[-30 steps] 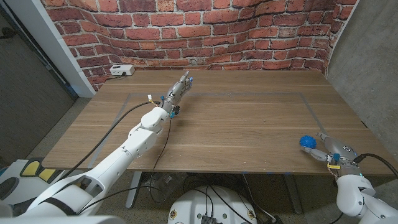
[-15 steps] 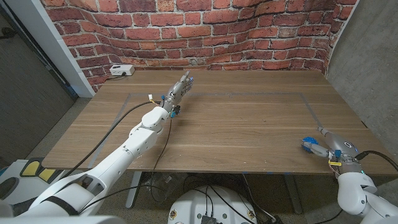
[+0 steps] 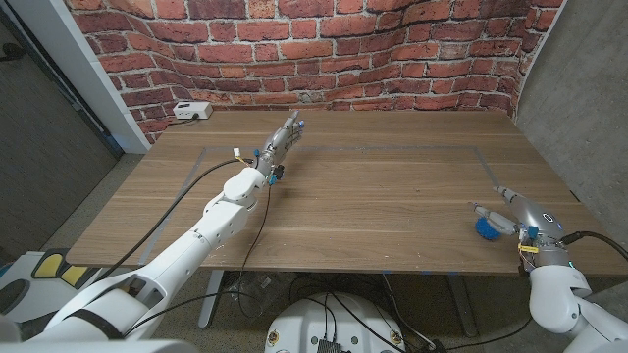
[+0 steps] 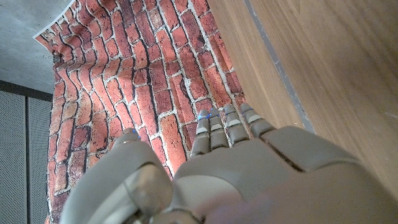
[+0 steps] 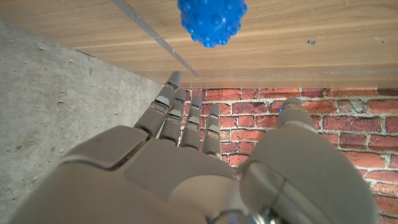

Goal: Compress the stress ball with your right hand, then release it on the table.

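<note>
The blue knobbly stress ball [image 3: 485, 228] lies on the wooden table [image 3: 392, 186] near its front right corner. My right hand [image 3: 517, 217] hovers just beside and above it, fingers stretched out and apart, holding nothing. In the right wrist view the ball [image 5: 211, 22] sits on the wood beyond the straight fingers of my right hand [image 5: 186, 162], with a gap between them. My left hand [image 3: 283, 137] is held out over the far middle-left of the table, fingers straight and empty; in the left wrist view my left hand [image 4: 249, 168] points toward the brick wall.
A small white box [image 3: 191, 111] with a cable sits at the table's far left corner. A brick wall [image 3: 314, 49] stands behind the table. Thin grey lines [image 3: 488, 167] mark a rectangle on the wood. The table's front edge [image 3: 549, 186] runs close to the ball.
My right hand was down at the ball a second ago; it has since lifted off, leaving the ball on the table. The left arm has not moved.
</note>
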Controlling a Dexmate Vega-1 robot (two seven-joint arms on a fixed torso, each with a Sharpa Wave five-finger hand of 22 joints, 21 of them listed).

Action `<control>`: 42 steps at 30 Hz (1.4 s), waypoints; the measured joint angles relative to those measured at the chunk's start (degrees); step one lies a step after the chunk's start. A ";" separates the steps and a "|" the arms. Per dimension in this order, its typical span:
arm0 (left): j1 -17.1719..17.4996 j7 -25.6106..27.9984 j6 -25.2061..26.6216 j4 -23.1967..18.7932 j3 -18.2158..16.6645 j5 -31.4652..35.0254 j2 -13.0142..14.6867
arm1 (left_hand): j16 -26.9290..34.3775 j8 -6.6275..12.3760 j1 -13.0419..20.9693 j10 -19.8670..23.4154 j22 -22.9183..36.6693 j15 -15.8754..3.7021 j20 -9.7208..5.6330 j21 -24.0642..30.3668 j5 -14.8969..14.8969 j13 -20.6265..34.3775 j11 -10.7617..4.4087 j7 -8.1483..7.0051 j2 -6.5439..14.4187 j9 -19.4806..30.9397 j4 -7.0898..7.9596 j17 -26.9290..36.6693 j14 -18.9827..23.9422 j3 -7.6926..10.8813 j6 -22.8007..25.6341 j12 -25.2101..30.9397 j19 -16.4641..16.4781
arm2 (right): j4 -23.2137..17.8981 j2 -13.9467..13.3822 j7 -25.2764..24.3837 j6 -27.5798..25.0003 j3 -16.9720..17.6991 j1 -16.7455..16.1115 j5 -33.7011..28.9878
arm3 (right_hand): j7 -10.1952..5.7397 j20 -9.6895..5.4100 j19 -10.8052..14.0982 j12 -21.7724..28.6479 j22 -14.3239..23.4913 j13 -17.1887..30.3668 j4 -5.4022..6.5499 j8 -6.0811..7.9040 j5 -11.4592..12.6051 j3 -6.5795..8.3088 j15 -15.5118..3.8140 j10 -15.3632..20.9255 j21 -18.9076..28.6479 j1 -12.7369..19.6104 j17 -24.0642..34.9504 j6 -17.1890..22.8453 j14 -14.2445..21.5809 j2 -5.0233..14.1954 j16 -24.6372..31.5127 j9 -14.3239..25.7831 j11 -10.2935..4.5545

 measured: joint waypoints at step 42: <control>3.72 2.63 0.32 -5.60 -1.75 0.70 3.10 | 0.00 0.00 0.00 0.00 0.00 0.00 0.00 0.00 -0.23 -0.16 0.00 0.00 0.00 0.00 -0.16 0.00 0.00 -0.16 0.00 0.00 0.00 | 13.20 3.63 -0.09 30.05 -5.74 17.85 9.59 | 1.52 -0.40 -5.78 1.99 0.00 -0.21 -0.02 0.32 -2.76 1.59 -0.66 5.45 -3.34 -1.39 -0.43 4.15 -4.06 5.15 -0.22 -0.39 -0.74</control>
